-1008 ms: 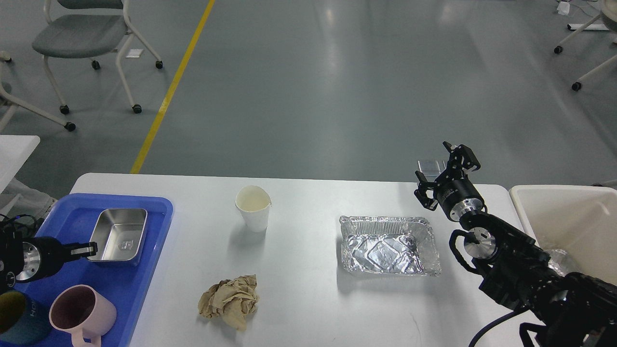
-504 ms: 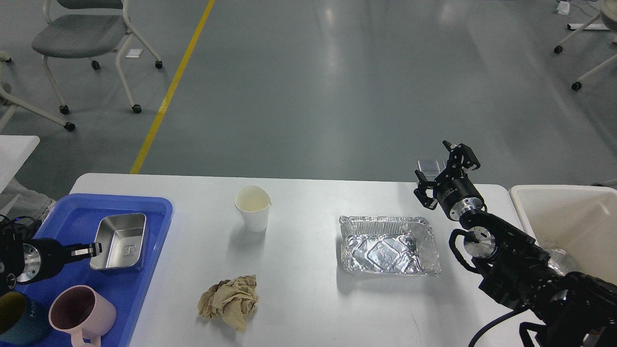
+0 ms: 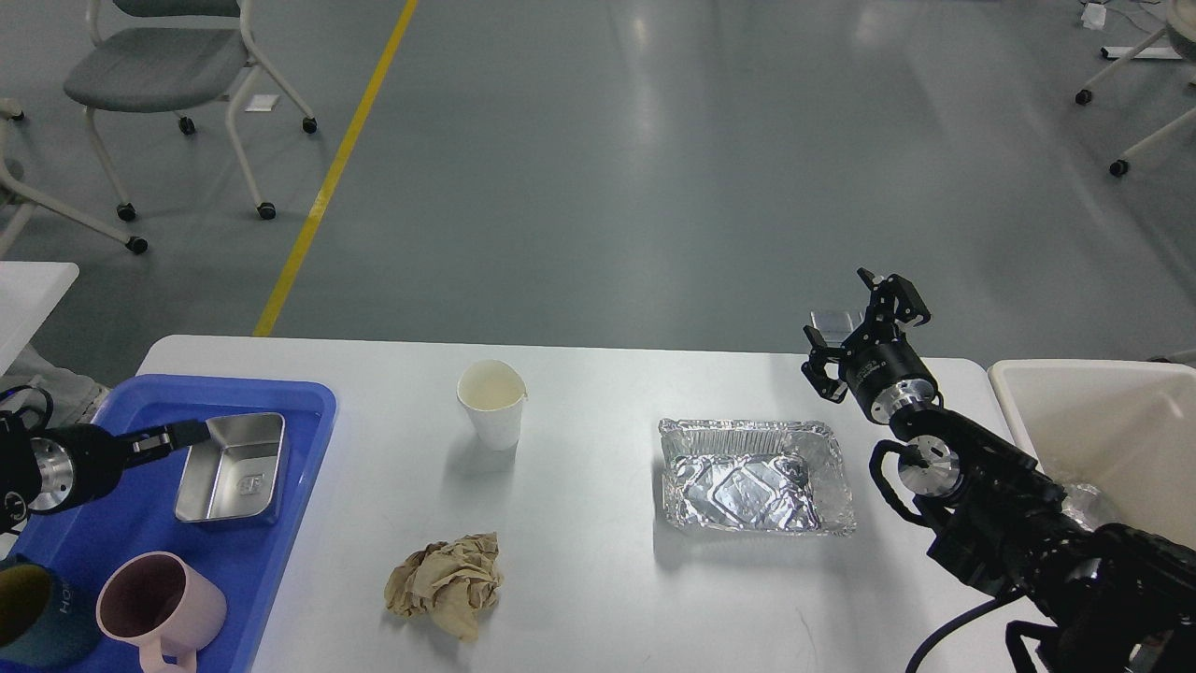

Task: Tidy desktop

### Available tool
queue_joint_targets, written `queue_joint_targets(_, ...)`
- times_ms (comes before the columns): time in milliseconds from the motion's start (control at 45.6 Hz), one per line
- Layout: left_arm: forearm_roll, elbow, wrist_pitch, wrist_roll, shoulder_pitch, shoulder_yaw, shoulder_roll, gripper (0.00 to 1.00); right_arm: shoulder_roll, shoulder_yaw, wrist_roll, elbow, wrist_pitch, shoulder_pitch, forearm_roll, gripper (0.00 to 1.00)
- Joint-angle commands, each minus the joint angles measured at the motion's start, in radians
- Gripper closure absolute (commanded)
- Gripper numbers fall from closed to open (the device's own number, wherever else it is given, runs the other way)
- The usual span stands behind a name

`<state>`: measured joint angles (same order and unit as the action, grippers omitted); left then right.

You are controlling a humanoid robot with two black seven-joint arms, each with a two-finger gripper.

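On desktop (image 3: 579, 523), foil tray (image 3: 755, 477) as landmark: right claw (image 3: 864, 327) spread open above its far right corner; left claw (image 3: 177, 436) unclear; risk: foil crumpling under grip

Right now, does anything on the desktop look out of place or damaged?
Yes. A crumpled brown paper wad lies near the front edge of the desktop, the foil tray in the middle right is creased and empty, and a paper cup stands upright alone. Nothing looks spilled.
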<state>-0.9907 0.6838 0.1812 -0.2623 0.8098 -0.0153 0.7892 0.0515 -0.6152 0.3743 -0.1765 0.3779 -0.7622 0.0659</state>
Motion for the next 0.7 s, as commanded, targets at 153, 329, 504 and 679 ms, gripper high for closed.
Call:
queue_joint_targets(153, 0.006, 0.095, 0.011, 0.008, 0.126, 0.184, -0.010, 0.08, -0.001, 0.000, 0.000, 0.000, -0.001, -0.003, 0.000, 0.00)
queue_joint_targets(329, 0.066, 0.106, 0.012, 0.017, 0.150, 0.389, -0.097, 0.08, 0.004, 0.000, 0.000, 0.000, -0.001, -0.003, 0.000, 0.00)
queue_joint_targets(504, 0.148, 0.095, 0.014, 0.017, 0.184, 0.541, -0.174, 0.08, 0.021, 0.000, 0.000, 0.002, -0.001, -0.005, 0.000, 0.00)
queue_joint_targets(679, 0.314, 0.053, -0.012, 0.017, 0.190, 0.652, -0.222, 0.07, 0.031, 0.000, -0.002, 0.002, -0.001, -0.005, 0.000, 0.00)
